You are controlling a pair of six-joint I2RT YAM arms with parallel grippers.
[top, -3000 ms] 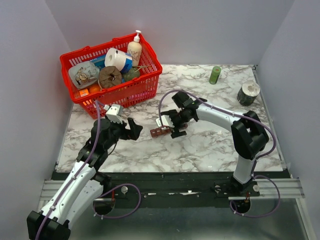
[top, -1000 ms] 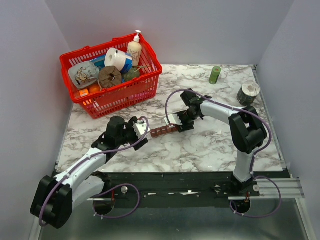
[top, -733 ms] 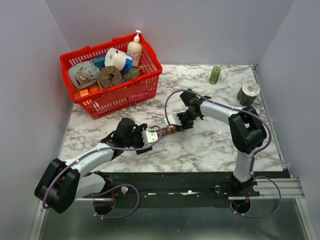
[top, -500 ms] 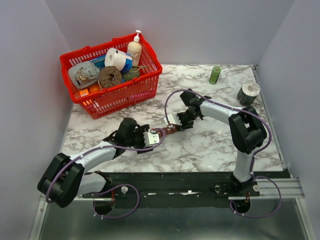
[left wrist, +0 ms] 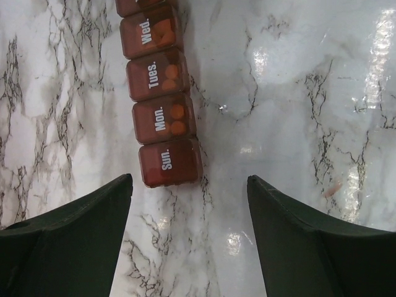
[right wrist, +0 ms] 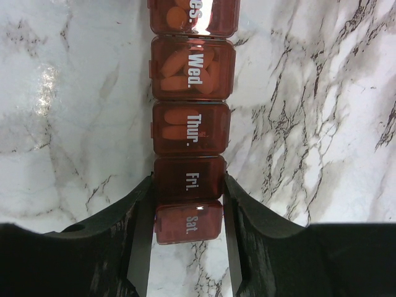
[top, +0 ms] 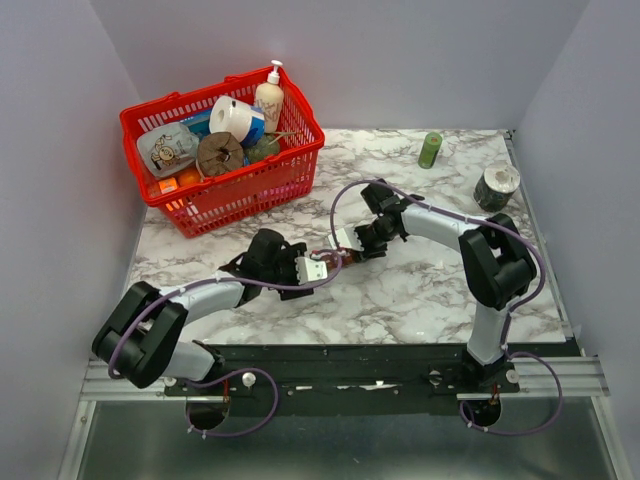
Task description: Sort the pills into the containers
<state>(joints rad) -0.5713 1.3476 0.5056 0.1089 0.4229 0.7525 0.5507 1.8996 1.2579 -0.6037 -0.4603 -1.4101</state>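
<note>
The containers (top: 336,259) are a dark red-brown strip of lidded day compartments lying on the marble between both arms. My right gripper (top: 353,244) is shut on the containers (right wrist: 189,133) at the Fri. and Sat. end, with its gripper (right wrist: 189,204) fingers pressed on both sides. Orange pills (right wrist: 185,65) show through the Wed. and Thur. lids. My left gripper (top: 322,266) is open, and its gripper (left wrist: 189,179) tips sit just short of the Sun. end of the containers (left wrist: 162,111), apart from it. Mon., Tues. and Wed. hold orange pills (left wrist: 177,120). A faint pinkish mark shows on the marble to the right.
A red plastic basket (top: 190,205) full of household items stands at the back left. A green bottle (top: 430,150) and a roll of tape (top: 497,185) stand at the back right.
My left arm has stretched rightward across the table until its open fingers reach the strip's Sun. end. My right gripper has closed on the other end of the strip.
</note>
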